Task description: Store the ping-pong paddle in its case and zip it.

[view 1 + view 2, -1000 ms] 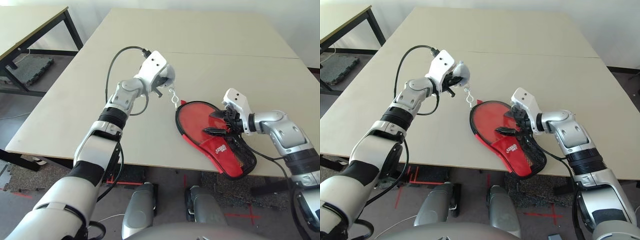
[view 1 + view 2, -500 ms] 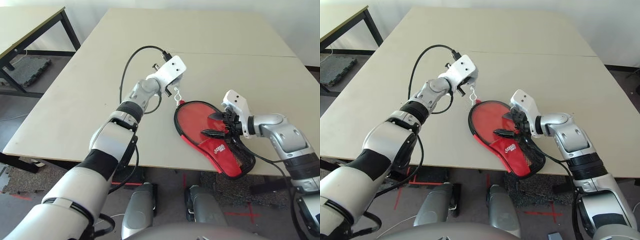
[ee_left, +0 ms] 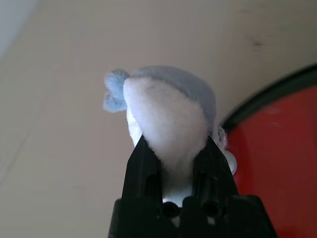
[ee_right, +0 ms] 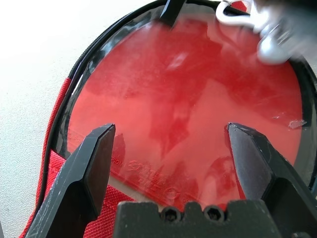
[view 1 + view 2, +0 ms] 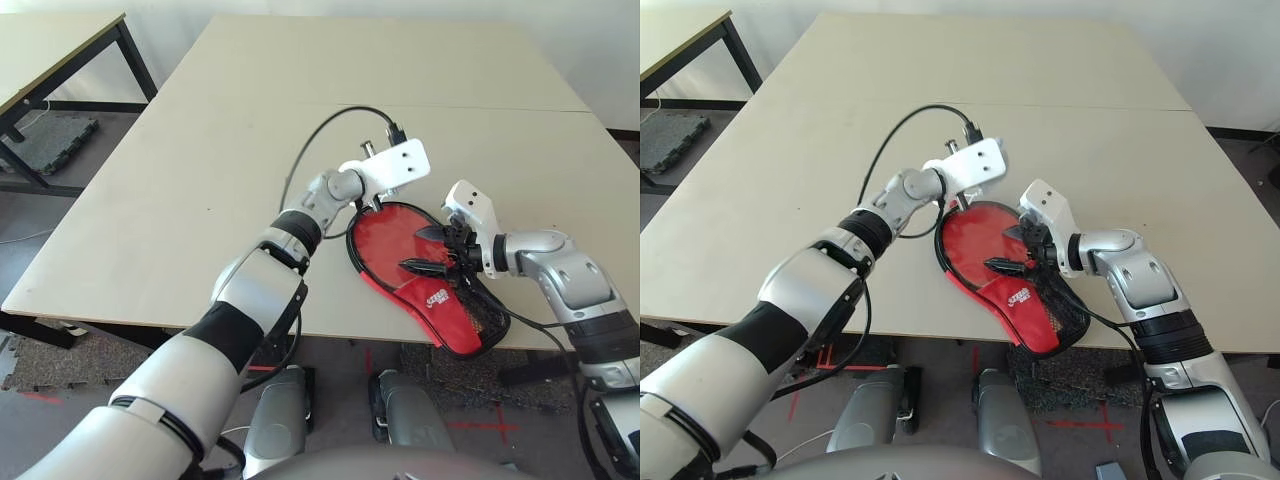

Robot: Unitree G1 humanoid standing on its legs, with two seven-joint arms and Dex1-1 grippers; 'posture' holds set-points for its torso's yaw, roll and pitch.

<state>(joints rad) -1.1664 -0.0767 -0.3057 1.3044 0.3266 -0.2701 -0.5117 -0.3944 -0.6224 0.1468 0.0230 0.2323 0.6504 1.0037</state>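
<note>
case (image 5: 440,290) long axis diagonal, round end far-left, seemingly | left gripper (image 3: 173,156) pinching plush toy (image 3: 168,114) | right gripper (image 4: 176,144) spread wide

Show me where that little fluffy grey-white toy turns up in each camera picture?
Head views: hidden behind the left gripper's wrist.
Left wrist view: plush toy pinched between the left gripper fingers.
Right wrist view: pale blur, likely it.
Shared landmark: the ping-pong paddle face.

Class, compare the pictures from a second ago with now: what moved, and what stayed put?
The left end effector, shut on the plush toy, swung right toward the case, reaching its far rim. The right end effector stayed open over the ping-pong paddle; case and paddle unmoved.
</note>
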